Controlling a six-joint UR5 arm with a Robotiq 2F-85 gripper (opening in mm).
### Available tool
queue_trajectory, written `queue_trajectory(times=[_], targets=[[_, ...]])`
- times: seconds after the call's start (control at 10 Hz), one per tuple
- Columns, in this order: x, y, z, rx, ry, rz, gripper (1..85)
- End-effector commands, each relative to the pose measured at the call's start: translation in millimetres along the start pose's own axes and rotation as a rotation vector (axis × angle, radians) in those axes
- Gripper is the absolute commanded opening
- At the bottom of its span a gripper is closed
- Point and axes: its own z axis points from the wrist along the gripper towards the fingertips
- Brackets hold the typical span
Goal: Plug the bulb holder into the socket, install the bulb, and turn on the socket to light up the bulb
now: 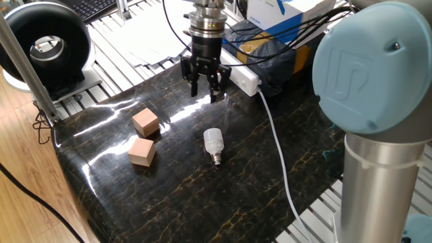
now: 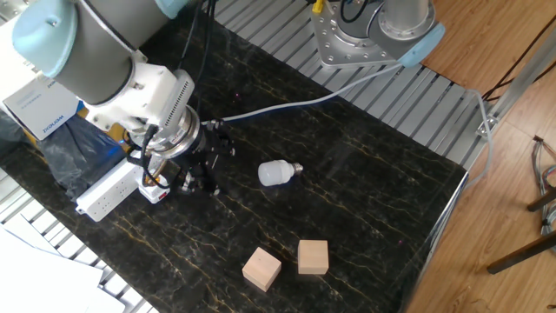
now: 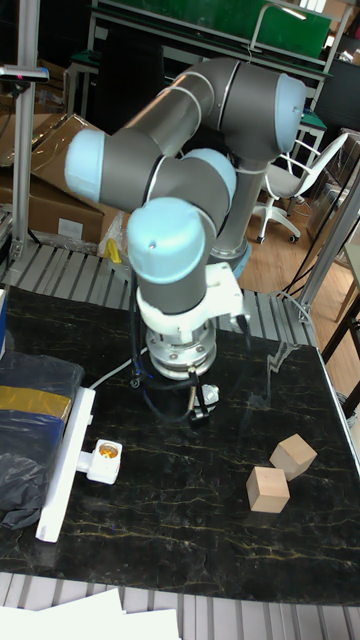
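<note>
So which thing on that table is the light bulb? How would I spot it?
Start at the dark marble-patterned table and look near its middle, beside the long white cable. The bulb lies there on its side: a small white cylinder with a silver screw base, unlike the two tan wooden cubes nearby.

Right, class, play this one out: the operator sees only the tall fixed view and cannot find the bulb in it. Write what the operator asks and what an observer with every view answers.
Operator: I see the bulb holder plugged into the socket, but no bulb. Where is it?
Observer: The bulb lies on its side on the table, its screw base pointing away from the socket.
Operator: The arm hides the hand from me. Is it gripping anything?
Observer: No. The hand is open and empty, above the table beside the socket and apart from the bulb.
</note>
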Motion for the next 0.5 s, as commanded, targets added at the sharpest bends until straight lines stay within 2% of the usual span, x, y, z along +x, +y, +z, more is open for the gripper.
queue_trajectory(times=[0.0, 0.1, 0.2, 0.3, 0.4], targets=[[-5.4, 22.8, 16.5, -0.070, -0.077, -0.075, 52.7], [-17.9, 27.8, 20.7, -0.078, -0.128, -0.092, 52.3], [-9.3, 29.3, 24.8, -0.085, -0.097, -0.103, 52.3], [-9.5, 26.1, 27.6, -0.080, -0.104, -0.101, 51.3], [-12.9, 17.0, 32.5, -0.057, -0.129, -0.103, 50.7]])
